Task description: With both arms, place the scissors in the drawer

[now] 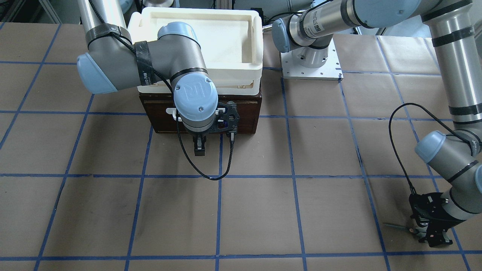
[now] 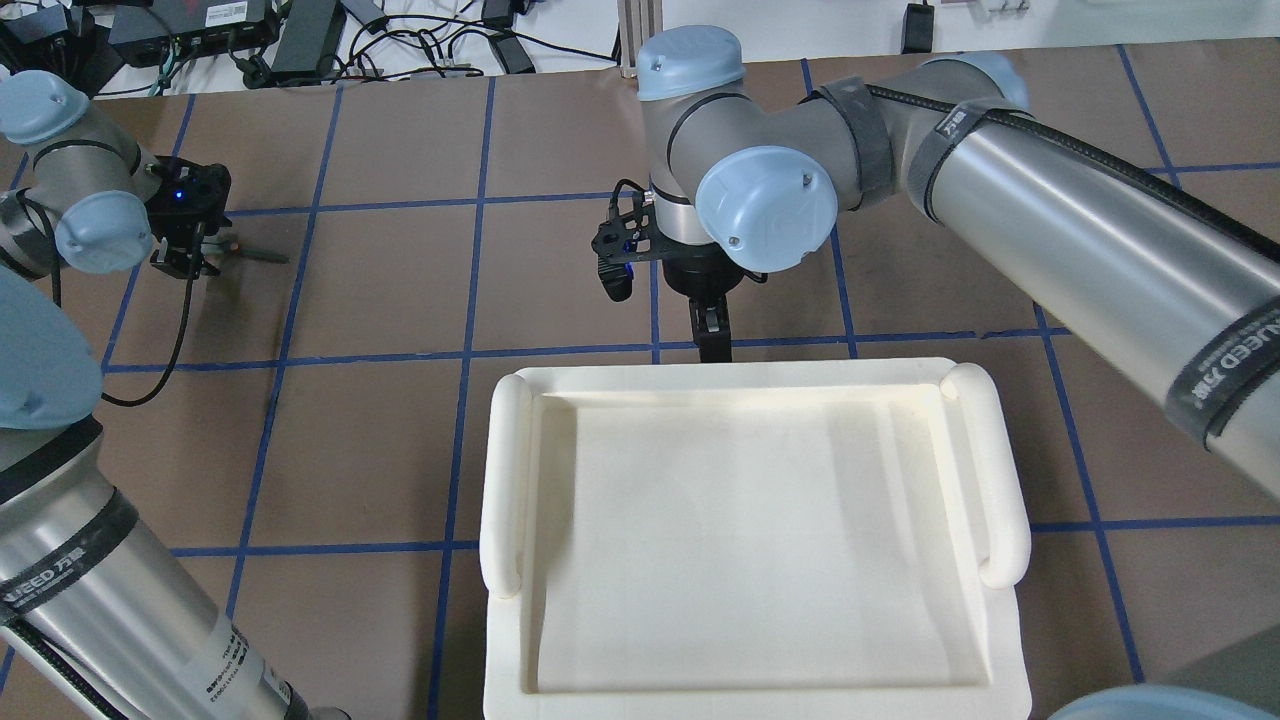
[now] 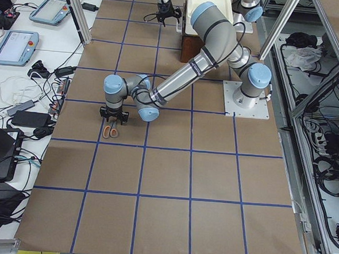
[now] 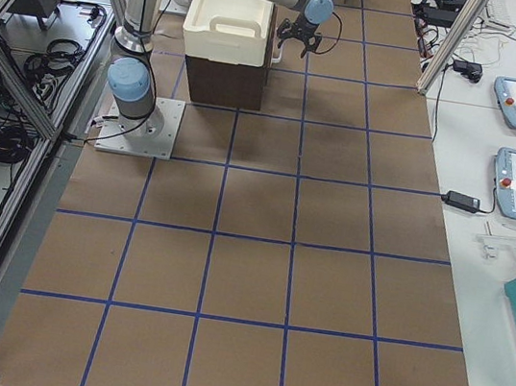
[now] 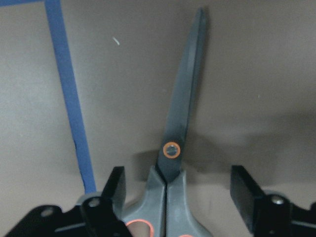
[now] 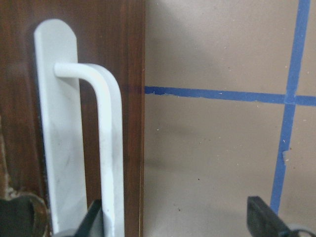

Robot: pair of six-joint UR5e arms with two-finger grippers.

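The scissors (image 5: 180,123) lie flat on the brown table with blades closed; in the front view they (image 1: 397,226) are at the near right. My left gripper (image 5: 178,190) is open and straddles them just behind the pivot, its fingers (image 5: 114,185) clear of the handles; it also shows in the overhead view (image 2: 197,258). The dark brown drawer (image 1: 243,109) is closed under a cream tray (image 1: 257,37). My right gripper (image 6: 177,219) is open at the drawer front, one finger (image 6: 94,217) beside the white bar handle (image 6: 111,148); in the overhead view it (image 2: 712,335) hangs just beyond the tray.
The cream tray's rim (image 2: 508,480) covers the cabinet from above. The left arm's white base plate (image 1: 310,67) sits beside the cabinet. Cables and power bricks (image 2: 300,40) lie past the table's far edge. Blue tape lines grid the brown table.
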